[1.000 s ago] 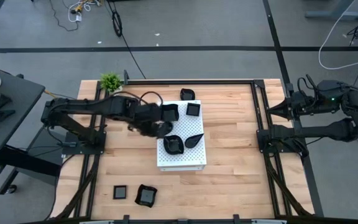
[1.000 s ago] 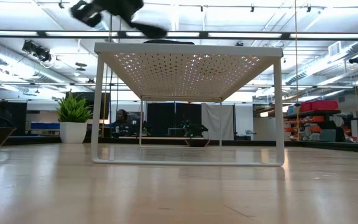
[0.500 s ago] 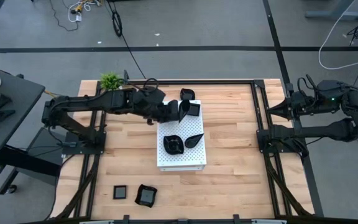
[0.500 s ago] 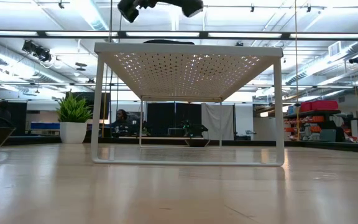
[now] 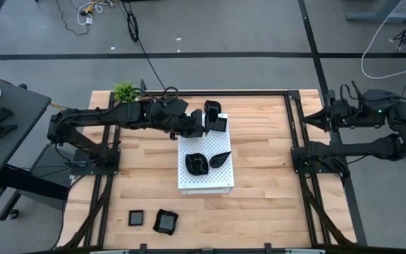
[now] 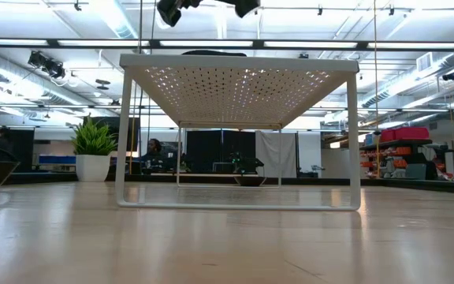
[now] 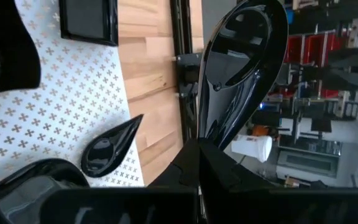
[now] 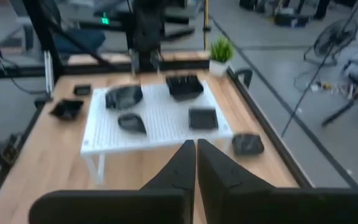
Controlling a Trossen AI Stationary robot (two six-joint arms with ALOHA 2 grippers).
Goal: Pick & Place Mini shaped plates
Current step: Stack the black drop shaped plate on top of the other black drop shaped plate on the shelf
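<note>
My left gripper point(image 5: 197, 123) is shut on a glossy black leaf-shaped mini plate point(image 7: 241, 62), above the far part of the white perforated board point(image 5: 206, 180). A square plate point(image 5: 219, 123), a wavy plate point(image 5: 197, 163) and a teardrop plate point(image 5: 221, 158) lie on the board. Another black plate point(image 5: 212, 107) lies on the table past the board's far edge. A square plate point(image 5: 137, 218) and a wavy plate point(image 5: 165, 221) lie near the table's near edge. My right gripper point(image 8: 196, 163) is shut and empty, at the table's right side. My left gripper pinches the leaf-shaped plate by its rim at one end point(image 7: 207, 132) between its two fingers. The fingers come roughly level from the table's left. The plate stands on edge beyond the fingertips, lifted clear above the board.
A small green potted plant point(image 5: 125, 92) stands at the table's far left corner. The white board stands on legs point(image 6: 122, 134) in the table's middle. Bare wood lies to the board's right point(image 5: 266, 162). Black frame rails point(image 5: 291, 141) run along both sides of the table.
My left gripper has swung from the board's left edge toward the table's far and right, and has risen, carrying the leaf-shaped plate. The plate has turned onto its edge. Over the last half second it has moved only a little.
</note>
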